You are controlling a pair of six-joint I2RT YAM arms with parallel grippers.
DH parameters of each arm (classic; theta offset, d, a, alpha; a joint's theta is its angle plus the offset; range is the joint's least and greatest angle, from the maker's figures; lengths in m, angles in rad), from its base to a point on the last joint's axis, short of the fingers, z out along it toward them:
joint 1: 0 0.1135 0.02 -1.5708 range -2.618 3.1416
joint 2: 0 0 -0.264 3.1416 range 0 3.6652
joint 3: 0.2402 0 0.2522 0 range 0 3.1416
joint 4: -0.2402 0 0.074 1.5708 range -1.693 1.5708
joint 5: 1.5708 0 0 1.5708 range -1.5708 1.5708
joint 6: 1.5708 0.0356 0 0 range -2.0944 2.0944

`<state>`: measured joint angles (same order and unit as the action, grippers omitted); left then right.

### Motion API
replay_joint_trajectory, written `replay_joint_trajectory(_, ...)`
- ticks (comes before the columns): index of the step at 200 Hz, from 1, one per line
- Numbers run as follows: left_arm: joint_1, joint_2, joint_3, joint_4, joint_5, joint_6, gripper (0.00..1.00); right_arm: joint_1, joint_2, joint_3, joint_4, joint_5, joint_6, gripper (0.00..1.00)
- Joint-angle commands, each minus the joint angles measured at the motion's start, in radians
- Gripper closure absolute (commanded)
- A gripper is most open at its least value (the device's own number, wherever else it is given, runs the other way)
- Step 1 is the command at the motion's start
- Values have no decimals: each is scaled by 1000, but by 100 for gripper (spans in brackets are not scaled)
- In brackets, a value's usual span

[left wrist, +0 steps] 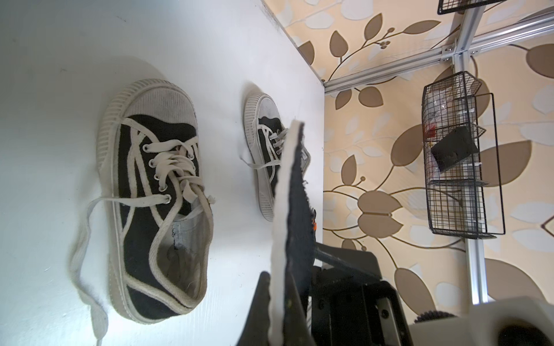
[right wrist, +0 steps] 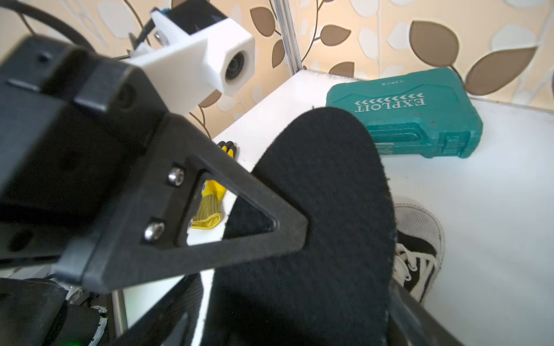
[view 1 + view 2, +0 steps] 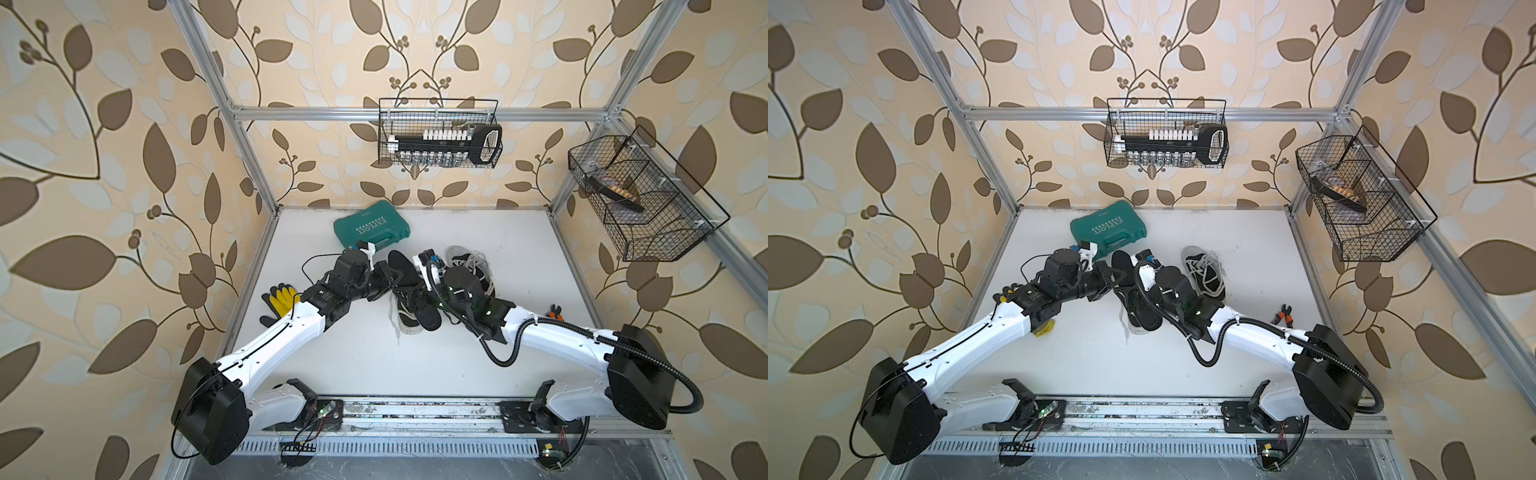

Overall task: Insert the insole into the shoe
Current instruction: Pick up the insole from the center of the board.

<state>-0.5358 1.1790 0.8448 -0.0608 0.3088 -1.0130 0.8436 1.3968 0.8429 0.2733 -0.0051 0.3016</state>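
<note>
Pinching the black insole [image 2: 314,209] shut, clear of the counter [image 1: 60,149], left gripper [image 1: 283,302] offers it to right gripper [image 2: 293,323], jaws straddling it, grip impossible to call; next, likely steer its toe into the nearby sneaker [image 1: 156,209].

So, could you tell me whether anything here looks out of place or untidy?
The shoe nearer the robot has its laces undone, one end trailing loose across the table. Nothing looks spilled or broken.
</note>
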Motion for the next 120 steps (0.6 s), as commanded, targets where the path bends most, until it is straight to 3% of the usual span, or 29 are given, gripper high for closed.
replay_joint_trajectory(1, -4, -30, -13, 8, 14, -18, 100, 6, -1, 31, 55, 33, -18, 24)
replay_joint_trajectory(16, -5, -30, -19, 16, 16, -22, 100, 5, -4, 32, 56, 34, -21, 32)
replay_joint_trajectory(29, -5, -30, -26, 27, 21, -31, 100, 5, -1, 32, 52, 22, -30, 33)
replay_joint_trajectory(59, -5, -32, -26, 26, 20, -39, 100, 7, 17, 60, -19, 15, -40, 14)
replay_joint_trajectory(120, -5, -36, -32, 25, 21, -45, 100, 7, 47, 61, -24, 18, -71, 12)
